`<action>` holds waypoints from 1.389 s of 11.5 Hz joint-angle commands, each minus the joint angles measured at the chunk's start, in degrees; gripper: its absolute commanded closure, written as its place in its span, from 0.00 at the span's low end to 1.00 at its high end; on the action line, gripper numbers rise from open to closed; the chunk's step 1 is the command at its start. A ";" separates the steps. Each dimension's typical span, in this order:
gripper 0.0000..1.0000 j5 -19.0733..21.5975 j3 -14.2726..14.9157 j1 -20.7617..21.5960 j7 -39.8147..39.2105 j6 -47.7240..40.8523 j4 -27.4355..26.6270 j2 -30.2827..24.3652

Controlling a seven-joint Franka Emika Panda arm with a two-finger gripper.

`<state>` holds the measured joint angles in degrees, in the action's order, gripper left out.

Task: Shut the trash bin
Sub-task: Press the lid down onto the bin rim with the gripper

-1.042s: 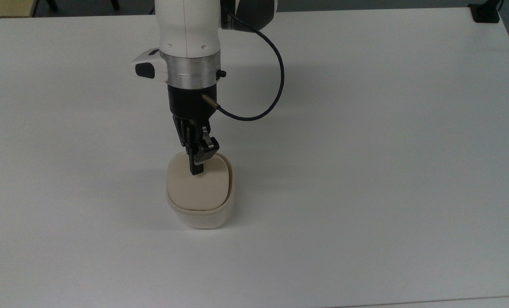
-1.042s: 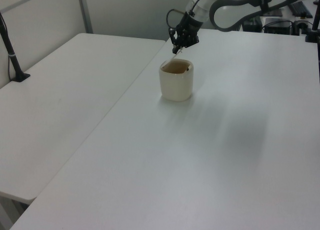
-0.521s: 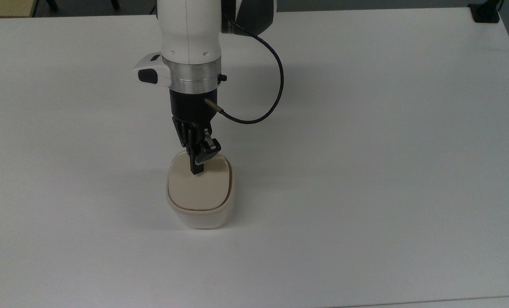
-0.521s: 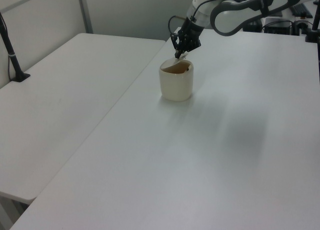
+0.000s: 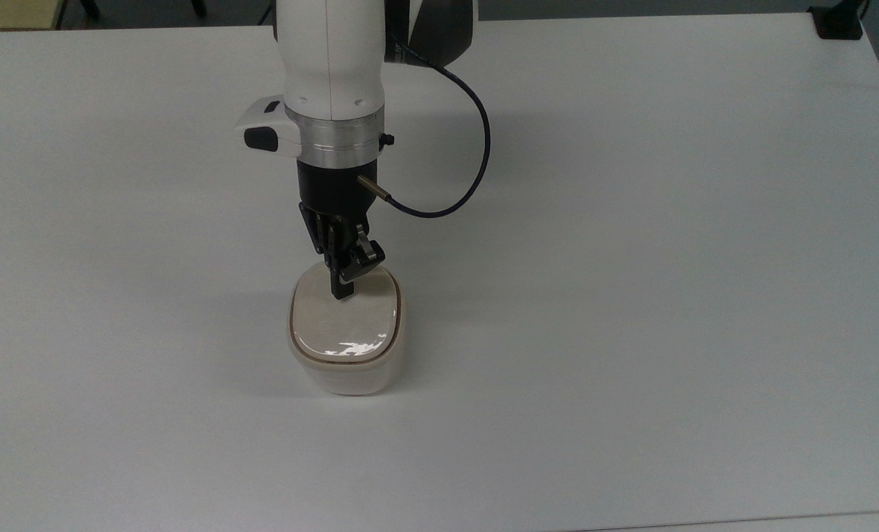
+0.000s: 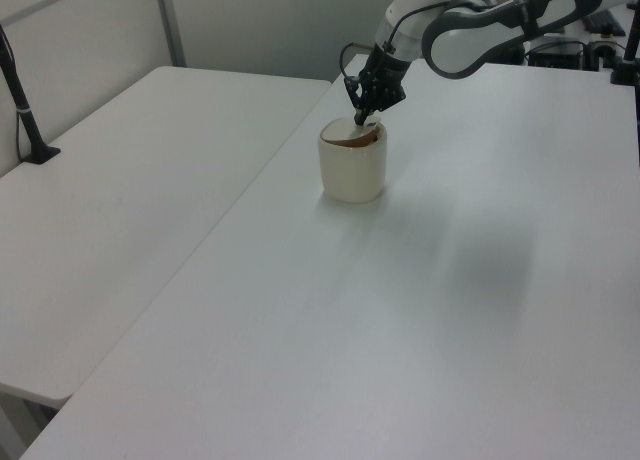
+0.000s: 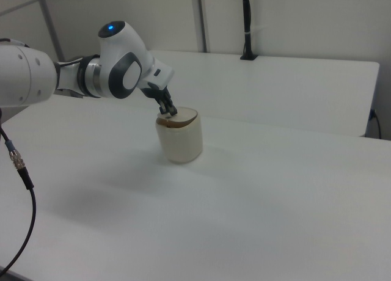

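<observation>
**Pressing on the bin's lid**

Standing on the white table (image 5: 631, 295), the cream trash bin (image 5: 344, 373) sits nearest in the top view, its rounded front wall facing the camera and 1 glossy flap lid (image 5: 343, 325) lying almost flat across the mouth. A thin dark gap runs along the lid's edge in the left view and the right view, so the flap is not fully seated; nothing inside the bin can be seen. Just beyond the lid's middle, the gripper (image 5: 341, 292) points down from above, its tip touching the far half of the lid. The 2 fingers look pressed together, holding nothing. In the left view the gripper (image 6: 362, 118) meets the bin (image 6: 352, 165) at its far rim. Farther back rises the white arm (image 5: 328, 66), with a dark cable (image 5: 476, 162) looping off to the top view's right.
</observation>
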<state>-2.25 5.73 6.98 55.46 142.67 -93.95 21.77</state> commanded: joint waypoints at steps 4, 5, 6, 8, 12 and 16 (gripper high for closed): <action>1.00 -1.96 -0.99 0.58 -1.23 -1.26 -3.52 -2.09; 1.00 -2.14 -1.16 0.58 -1.23 -1.26 -3.52 -2.00; 1.00 -2.32 -1.16 0.67 -1.23 -1.26 -3.96 -2.00; 1.00 -2.67 -1.16 0.84 -1.23 -1.26 -4.40 -1.91; 1.00 -2.67 -1.16 0.76 -1.06 -1.17 -5.98 -1.47; 1.00 -2.49 -1.16 0.41 -1.06 -1.26 -5.46 -2.34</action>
<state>-4.29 4.38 7.11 55.13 142.56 -96.40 21.38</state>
